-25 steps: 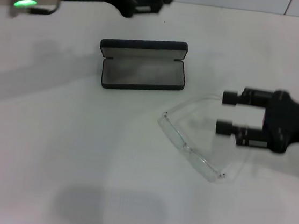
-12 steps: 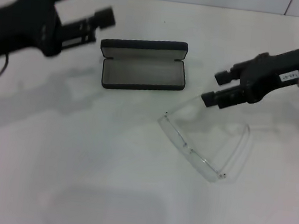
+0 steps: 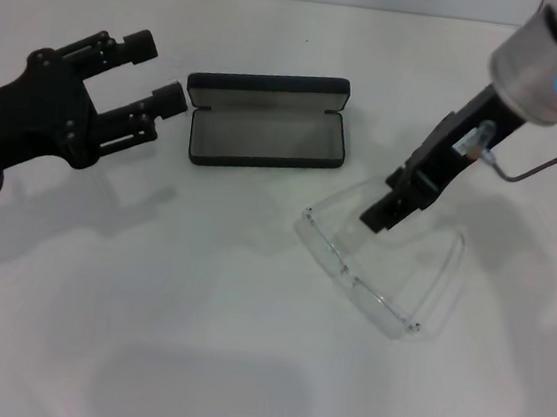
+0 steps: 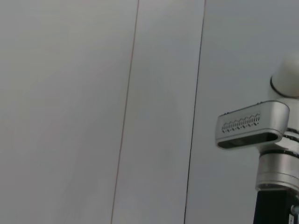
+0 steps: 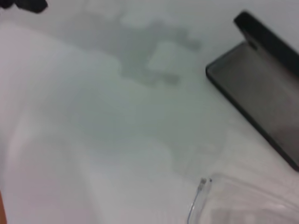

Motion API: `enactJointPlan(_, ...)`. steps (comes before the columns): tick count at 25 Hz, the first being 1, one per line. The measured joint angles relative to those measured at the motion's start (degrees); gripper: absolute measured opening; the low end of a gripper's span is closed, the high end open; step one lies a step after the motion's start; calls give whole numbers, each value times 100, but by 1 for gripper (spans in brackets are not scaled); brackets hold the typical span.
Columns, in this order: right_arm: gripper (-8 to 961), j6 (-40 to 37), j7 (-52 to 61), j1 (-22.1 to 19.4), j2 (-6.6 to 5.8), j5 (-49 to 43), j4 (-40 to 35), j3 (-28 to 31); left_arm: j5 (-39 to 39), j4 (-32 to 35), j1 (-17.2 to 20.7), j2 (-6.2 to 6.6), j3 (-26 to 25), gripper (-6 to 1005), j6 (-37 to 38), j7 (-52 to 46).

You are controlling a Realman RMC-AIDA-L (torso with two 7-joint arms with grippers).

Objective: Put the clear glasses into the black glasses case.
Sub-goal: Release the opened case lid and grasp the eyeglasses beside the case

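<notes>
since the earlier frame the right arm has swung inward and the left arm outward: the right gripper [image 3: 378, 218] has dropped from the right edge to a point over the clear glasses [image 3: 378, 265], and the left gripper [image 3: 160, 81] has come down beside the case. right gripper: seen from the head view as a dark tip pointing down and to the left over the far arm of the glasses; whether its fingers are parted or closed cannot be told, and contact with the frame cannot be confirmed. left gripper: fingers [image 3: 171, 96] spread apart, nothing between them, tips just left of the black glasses case [image 3: 266, 122]. clear glasses: lying unfolded on the white table [image 3: 243, 345], right of centre, near and to the right of the case, apart from it; one hinge end shows in the right wrist view [image 5: 202, 184]. black glasses case: open, grey lining up, lid raised on the far side, interior holding nothing [image 5: 261, 88].
</notes>
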Motion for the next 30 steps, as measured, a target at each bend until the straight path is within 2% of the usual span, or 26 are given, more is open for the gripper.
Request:
enactJointPlan(8, 573, -42, 772, 391, 52, -128, 214, -711, 184, 12, -68, 11, -7, 712, -198, -33)
enactJointPlan(17, 565, 157, 1189, 499, 50, -137, 489, -963, 399, 11, -162, 17, -10, 712, -462, 12)
enactJointPlan(25, 557, 744, 1215, 440, 49, 206, 1006, -1142, 675, -19, -342, -26, -10, 713, -724, 17)
enactJointPlan(30, 553, 971, 1309, 508, 50, 316, 1186, -1573, 716, -51, -484, -29, 3, 713, -920, 25)
